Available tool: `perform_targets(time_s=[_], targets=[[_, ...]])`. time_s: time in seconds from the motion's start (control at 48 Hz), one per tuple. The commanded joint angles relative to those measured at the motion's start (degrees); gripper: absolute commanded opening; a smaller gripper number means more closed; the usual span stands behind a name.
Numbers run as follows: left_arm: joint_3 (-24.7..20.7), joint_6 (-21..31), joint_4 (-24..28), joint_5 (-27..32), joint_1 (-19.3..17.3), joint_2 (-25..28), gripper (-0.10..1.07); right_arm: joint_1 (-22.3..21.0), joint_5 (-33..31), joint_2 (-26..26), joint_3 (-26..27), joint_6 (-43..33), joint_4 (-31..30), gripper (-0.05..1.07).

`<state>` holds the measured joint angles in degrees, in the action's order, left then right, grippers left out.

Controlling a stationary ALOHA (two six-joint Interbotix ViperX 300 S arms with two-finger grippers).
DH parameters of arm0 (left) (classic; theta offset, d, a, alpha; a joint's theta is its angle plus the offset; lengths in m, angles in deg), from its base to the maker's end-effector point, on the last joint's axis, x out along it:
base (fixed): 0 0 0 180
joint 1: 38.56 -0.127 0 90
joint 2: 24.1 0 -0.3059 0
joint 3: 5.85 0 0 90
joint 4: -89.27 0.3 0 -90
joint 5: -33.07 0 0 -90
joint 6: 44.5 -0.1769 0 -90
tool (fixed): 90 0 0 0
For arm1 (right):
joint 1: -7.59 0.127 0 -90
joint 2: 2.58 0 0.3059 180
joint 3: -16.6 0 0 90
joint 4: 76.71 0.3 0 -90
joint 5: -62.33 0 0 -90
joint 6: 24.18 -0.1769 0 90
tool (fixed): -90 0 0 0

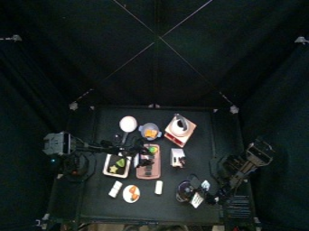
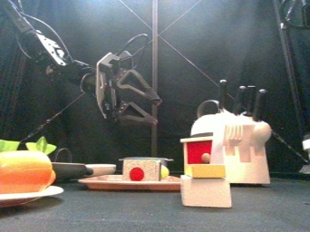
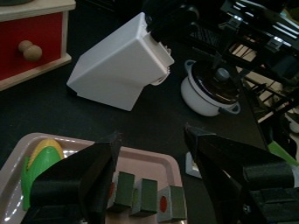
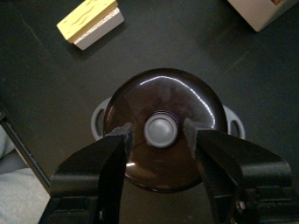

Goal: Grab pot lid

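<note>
The pot lid [image 4: 163, 92] is round and black with a grey knob at its centre. It sits on a small pot whose grey handles [image 4: 233, 122] stick out at either side. My right gripper [image 4: 163, 133] is open, with one jaw on each side of the knob, just above the lid. In the top view it [image 1: 191, 188] hangs over the pot near the table's front right. The left wrist view shows the white pot with its lid [image 3: 211, 86] under the right arm. My left gripper [image 3: 152, 140] is open and empty above a pink tray [image 3: 70, 149] of toy food.
A white knife block [image 3: 122, 61] stands between the tray and the pot, and it is also in the front view [image 2: 237, 136]. A red-fronted wooden toy [image 3: 30, 44] stands beside it. A cream block [image 4: 93, 22] lies near the pot. A white disc [image 1: 128, 122] and a grey-blue bowl [image 1: 150, 132] sit at the back.
</note>
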<state>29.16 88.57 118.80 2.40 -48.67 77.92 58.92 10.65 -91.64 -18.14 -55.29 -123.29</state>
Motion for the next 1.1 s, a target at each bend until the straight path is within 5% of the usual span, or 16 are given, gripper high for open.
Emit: perform_targets(time_s=[0.0, 0.542, 1.083], targets=[[-0.53, -0.18, -0.18, -0.44, -0.18, -1.41, 0.93, -0.44, -0.09, -0.09, 1.14, 0.09, -0.26, 0.84], [1.14, -0.35, 0.0, -0.79, -0.18, -3.6, 0.93, -1.93, -0.53, 0.18, 0.97, 0.09, 0.18, 0.66], [4.22, -3.52, 0.09, -3.25, -0.09, -7.03, 0.93, -2.02, -3.6, -4.66, 1.14, 0.09, -2.02, 0.65]])
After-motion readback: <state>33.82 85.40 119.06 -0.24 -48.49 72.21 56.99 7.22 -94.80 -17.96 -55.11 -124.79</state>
